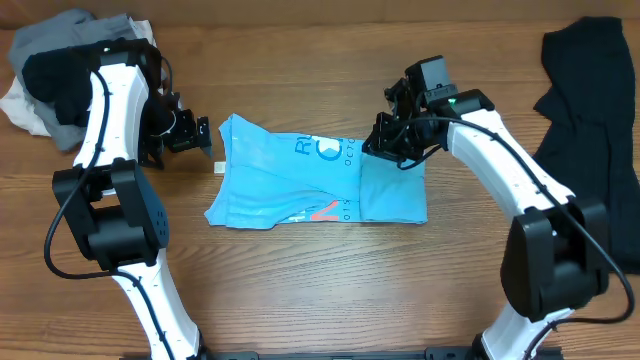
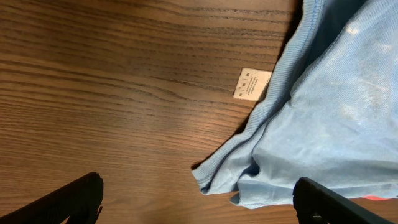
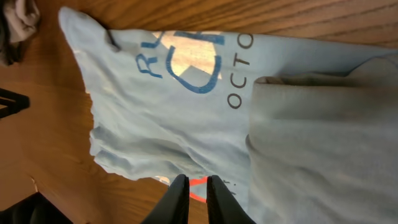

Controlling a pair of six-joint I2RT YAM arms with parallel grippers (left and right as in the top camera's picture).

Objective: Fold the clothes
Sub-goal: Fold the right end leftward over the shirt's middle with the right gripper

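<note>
Overhead, the sky-blue T-shirt (image 1: 290, 175) lies partly folded at the middle of the table (image 1: 300, 60), with a black garment (image 1: 590, 110) at the right edge. The left claw (image 1: 198, 135) stands spread just beside the shirt's left end. The right claw (image 3: 193, 199), nearly pressed together, hovers over the shirt's right part.

left end effector (image 2: 199, 202) wide open; right end effector (image 3: 197, 198) nearly closed

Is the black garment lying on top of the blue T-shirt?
No, the black garment lies far to the right, with bare table between it and the blue T-shirt.
</note>
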